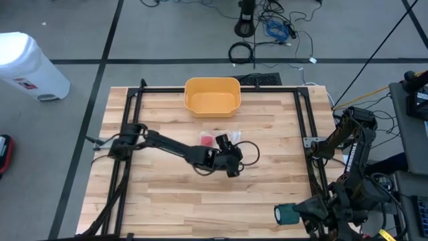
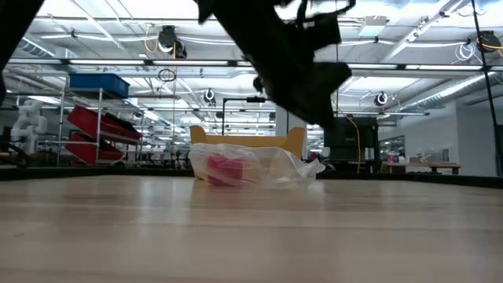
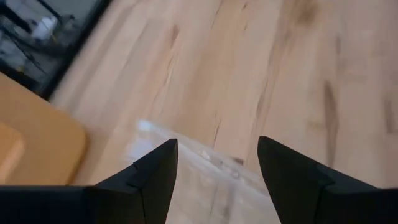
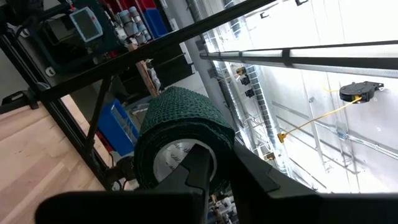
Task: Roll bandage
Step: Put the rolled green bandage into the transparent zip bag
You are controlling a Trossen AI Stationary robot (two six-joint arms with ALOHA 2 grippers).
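Green woven bandage roll (image 4: 180, 134), already wound into a tight cylinder around a pale core, sits clamped between the narrow fingers of the right gripper (image 4: 214, 165). In the high view that roll (image 1: 286, 214) shows at the near right edge of the wooden bench (image 1: 167, 194), held just inside the black frame rail, well apart from everything else on the bench.

Left gripper (image 1: 231, 157) hovers over mid-bench with its fingers spread wide and holding nothing; its wrist view looks down past both dark fingers (image 3: 149, 177) at a clear plastic bag (image 3: 205, 180) lying on the wood. The low view shows the same bag (image 2: 255, 167), crumpled, with a pink-red item (image 2: 226, 169) inside it, resting in front of the yellow tub (image 1: 212, 96) at the far side.

Judged from these views, the rolling appears largely complete: no loose tail of bandage is visible trailing from the roll. What seems left is setting the roll down, possibly into the bag or the tub; which is meant cannot be told. The left arm's approach to the bag suggests that step has only begun.
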